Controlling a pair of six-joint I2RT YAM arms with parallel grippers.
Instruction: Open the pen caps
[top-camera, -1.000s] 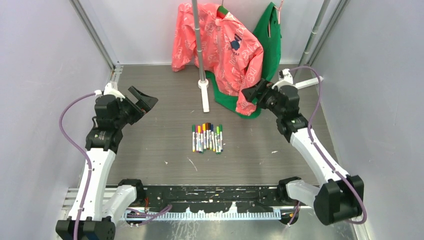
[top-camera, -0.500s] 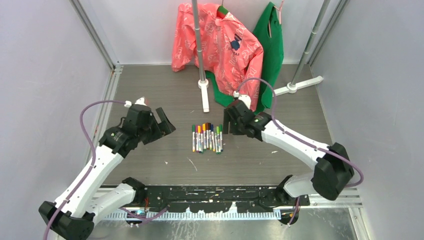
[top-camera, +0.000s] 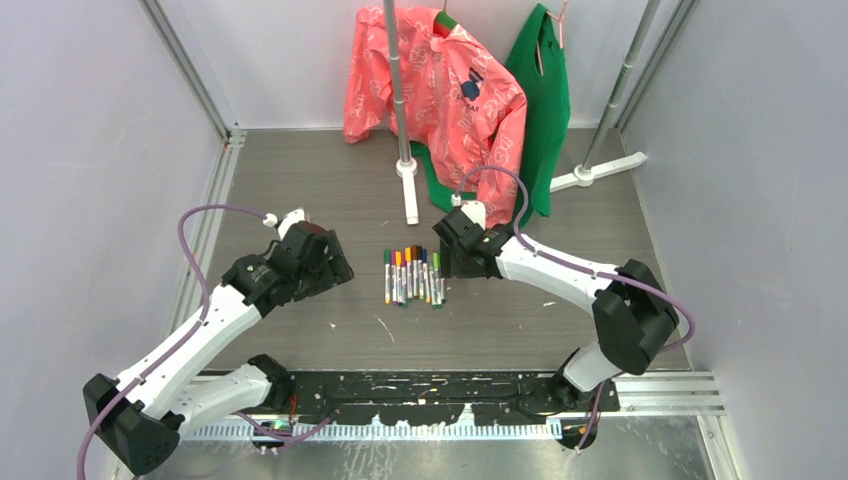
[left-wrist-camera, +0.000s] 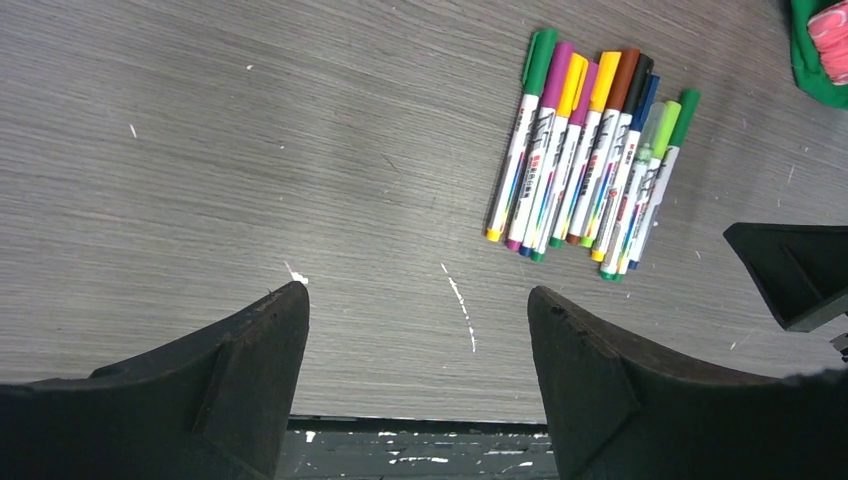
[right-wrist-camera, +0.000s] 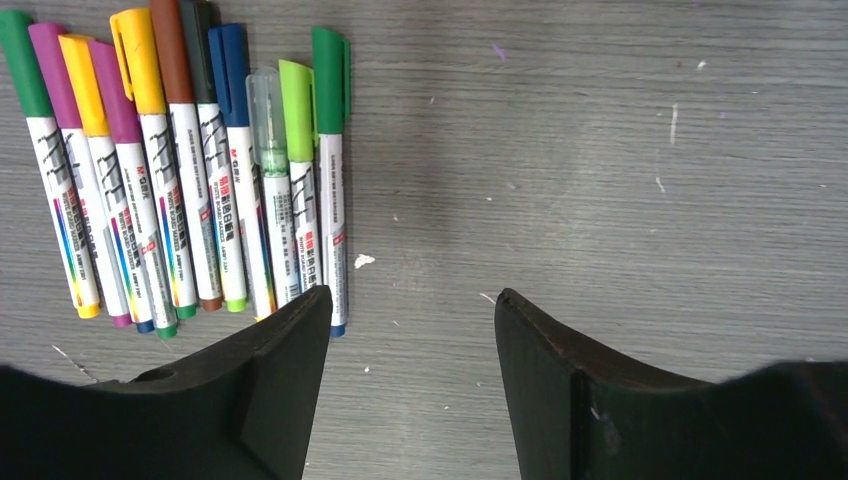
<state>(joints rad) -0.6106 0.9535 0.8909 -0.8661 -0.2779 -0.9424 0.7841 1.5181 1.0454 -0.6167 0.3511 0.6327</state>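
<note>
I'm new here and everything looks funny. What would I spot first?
The row of pens with bright caps, lying side by side in the middle, catches the eye first. Next come the pink jacket and green garment hanging at the back. The left gripper and right gripper hover open on either side of the pens.

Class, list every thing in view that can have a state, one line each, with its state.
pens: lying side by side, unopened
pen caps: all on their pens
left gripper: open, empty
right gripper: open, empty
pink jacket: hanging
green garment: hanging
</note>
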